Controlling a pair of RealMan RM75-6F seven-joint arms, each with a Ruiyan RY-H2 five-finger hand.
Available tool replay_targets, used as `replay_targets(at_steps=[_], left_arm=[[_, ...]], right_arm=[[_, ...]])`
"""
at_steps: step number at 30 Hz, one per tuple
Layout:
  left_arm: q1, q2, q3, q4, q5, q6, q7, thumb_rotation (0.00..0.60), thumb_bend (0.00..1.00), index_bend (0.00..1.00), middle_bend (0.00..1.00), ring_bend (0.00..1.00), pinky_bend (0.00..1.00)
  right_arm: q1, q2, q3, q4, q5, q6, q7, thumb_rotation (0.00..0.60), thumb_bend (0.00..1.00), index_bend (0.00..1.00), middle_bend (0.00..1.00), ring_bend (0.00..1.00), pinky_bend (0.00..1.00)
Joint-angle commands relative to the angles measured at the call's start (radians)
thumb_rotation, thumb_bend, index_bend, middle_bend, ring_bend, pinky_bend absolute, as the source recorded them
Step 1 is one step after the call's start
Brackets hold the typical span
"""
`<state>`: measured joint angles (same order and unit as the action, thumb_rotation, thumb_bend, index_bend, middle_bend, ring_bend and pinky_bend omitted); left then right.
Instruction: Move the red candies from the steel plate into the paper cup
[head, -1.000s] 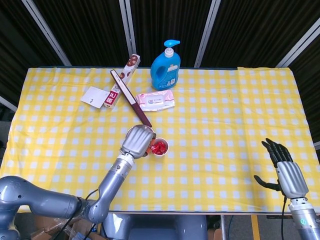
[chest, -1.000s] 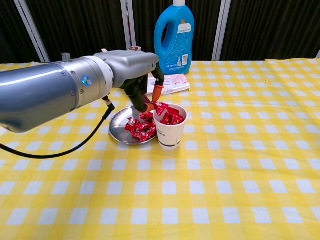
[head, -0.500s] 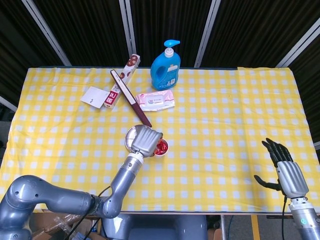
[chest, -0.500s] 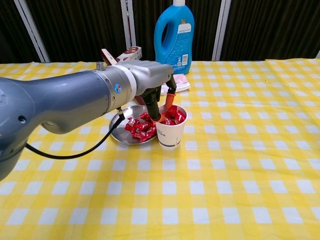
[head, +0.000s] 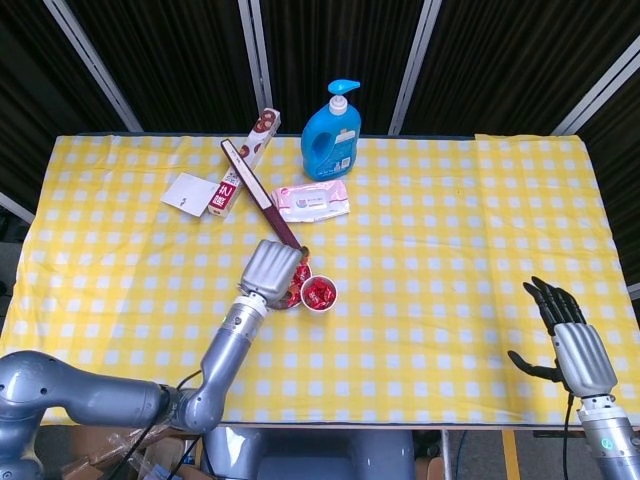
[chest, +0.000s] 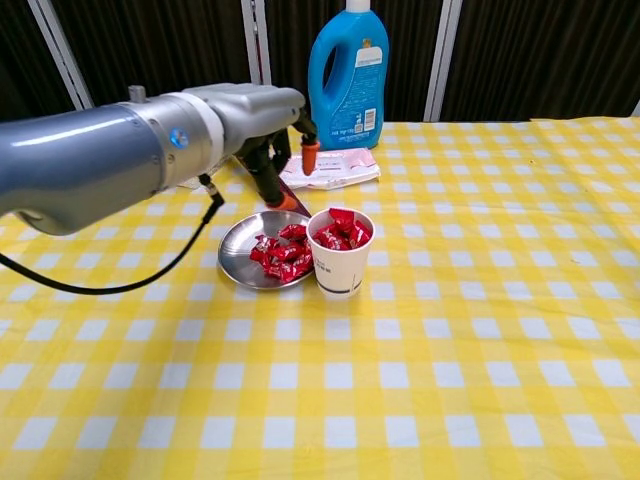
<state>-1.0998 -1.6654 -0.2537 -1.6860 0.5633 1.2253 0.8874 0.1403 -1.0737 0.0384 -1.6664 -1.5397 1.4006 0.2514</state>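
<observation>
Left hand (chest: 268, 150) empty, fingers apart above steel plate (chest: 236, 255) of red candies (chest: 282, 254), paper cup (chest: 340, 270) beside, right hand (head: 572, 344) spread, idle

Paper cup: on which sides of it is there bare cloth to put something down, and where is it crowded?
Right of the paper cup the cloth runs bare toward the right hand; the strip in front of it, toward the near table edge, is bare too. Its left is crowded: the steel plate touches it, with the left hand above. Behind lie the wipes pack and blue bottle.
</observation>
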Motion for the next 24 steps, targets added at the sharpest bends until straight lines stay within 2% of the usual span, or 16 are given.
replay_targets(at_steps=[1, 9, 16, 24], left_arm=[[0.023, 0.029, 0.026, -0.009, -0.018, -0.001, 0.008, 0.6, 0.29, 0.39, 0.61, 0.93, 0.98], [0.026, 0.03, 0.066, 0.05, -0.107, -0.056, 0.058, 0.6, 0.26, 0.35, 0.44, 0.93, 0.98], [0.012, -0.012, 0.067, 0.114, -0.138, -0.093, 0.068, 0.6, 0.22, 0.28, 0.32, 0.93, 0.98], [-0.002, -0.064, 0.064, 0.178, -0.145, -0.12, 0.07, 0.6, 0.22, 0.26, 0.25, 0.93, 0.98]], right_arm=[[0.0, 0.0, 0.0, 0.0, 0.0, -0.001, 0.0, 0.6, 0.28, 0.0, 0.0, 0.0, 0.0], [0.002, -0.001, 0.0, -0.002, 0.002, -0.004, -0.002, 0.6, 0.28, 0.0, 0.0, 0.0, 0.0], [0.003, 0.0, 0.001, -0.002, 0.005, -0.007, 0.001, 0.6, 0.28, 0.0, 0.0, 0.0, 0.0], [0.004, 0.001, 0.001, -0.002, 0.006, -0.009, 0.006, 0.6, 0.28, 0.0, 0.0, 0.0, 0.0]])
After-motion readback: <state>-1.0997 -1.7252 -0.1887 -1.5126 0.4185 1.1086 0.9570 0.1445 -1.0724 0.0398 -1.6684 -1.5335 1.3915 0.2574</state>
